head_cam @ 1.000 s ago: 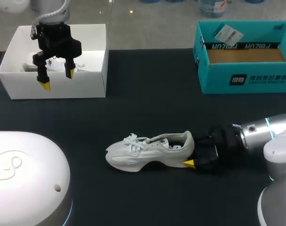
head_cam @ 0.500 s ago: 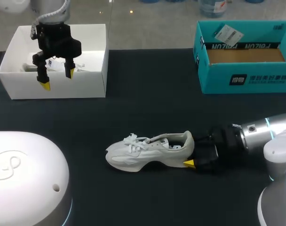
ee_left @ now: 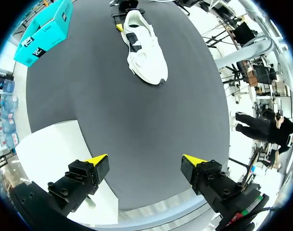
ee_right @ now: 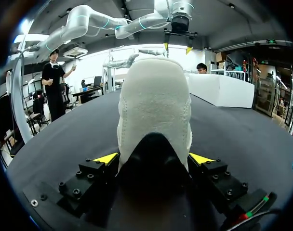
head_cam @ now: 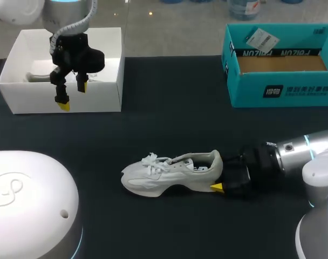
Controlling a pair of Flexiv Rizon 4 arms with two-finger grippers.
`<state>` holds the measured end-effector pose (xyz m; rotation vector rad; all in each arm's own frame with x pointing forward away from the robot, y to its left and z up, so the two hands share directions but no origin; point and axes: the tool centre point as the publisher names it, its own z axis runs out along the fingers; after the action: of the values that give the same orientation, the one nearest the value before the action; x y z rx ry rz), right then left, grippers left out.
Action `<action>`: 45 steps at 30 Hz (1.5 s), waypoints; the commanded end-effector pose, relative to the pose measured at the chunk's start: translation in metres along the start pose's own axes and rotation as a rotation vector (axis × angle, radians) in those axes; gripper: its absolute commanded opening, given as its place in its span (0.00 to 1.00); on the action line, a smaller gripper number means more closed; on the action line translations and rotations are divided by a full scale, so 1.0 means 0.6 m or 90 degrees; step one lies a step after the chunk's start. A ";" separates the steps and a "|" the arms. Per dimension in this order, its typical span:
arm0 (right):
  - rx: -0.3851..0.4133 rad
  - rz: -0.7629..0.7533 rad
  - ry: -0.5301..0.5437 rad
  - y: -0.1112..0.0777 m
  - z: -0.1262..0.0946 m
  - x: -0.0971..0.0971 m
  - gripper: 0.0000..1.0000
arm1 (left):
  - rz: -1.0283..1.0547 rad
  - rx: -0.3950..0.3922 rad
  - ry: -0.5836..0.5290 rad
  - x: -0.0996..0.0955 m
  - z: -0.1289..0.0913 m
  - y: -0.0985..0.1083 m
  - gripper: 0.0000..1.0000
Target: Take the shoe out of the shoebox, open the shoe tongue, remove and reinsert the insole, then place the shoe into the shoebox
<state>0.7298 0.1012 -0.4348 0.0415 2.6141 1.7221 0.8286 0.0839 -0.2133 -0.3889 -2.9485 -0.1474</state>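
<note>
The shoe (head_cam: 169, 174) lies on the bench (head_cam: 169, 108) near 6 o'clock, out of the shoebox (head_cam: 282, 89), with the right claw (ee_right: 153, 159) squeezing its heel, so I think the empty, wide-open left claw (head_cam: 72, 95) at 10 o'clock must come over and open the tongue (head_cam: 180, 160).

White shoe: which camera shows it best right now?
Head view: the whole white shoe shows side-on, laces to heel, with the right gripper at its heel. The left wrist view also shows it whole, from above, but small and far ahead. The right wrist view shows only the heel, close up in that gripper.
</note>
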 end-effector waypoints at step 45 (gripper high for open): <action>0.001 0.000 -0.001 -0.010 0.009 0.000 0.00 | -0.691 -0.026 -0.030 0.131 0.031 -0.260 1.00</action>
<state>0.7298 0.1012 -0.4349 0.0415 2.6138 1.7224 0.7138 -0.0277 -0.2294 0.9000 -2.8831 -0.1490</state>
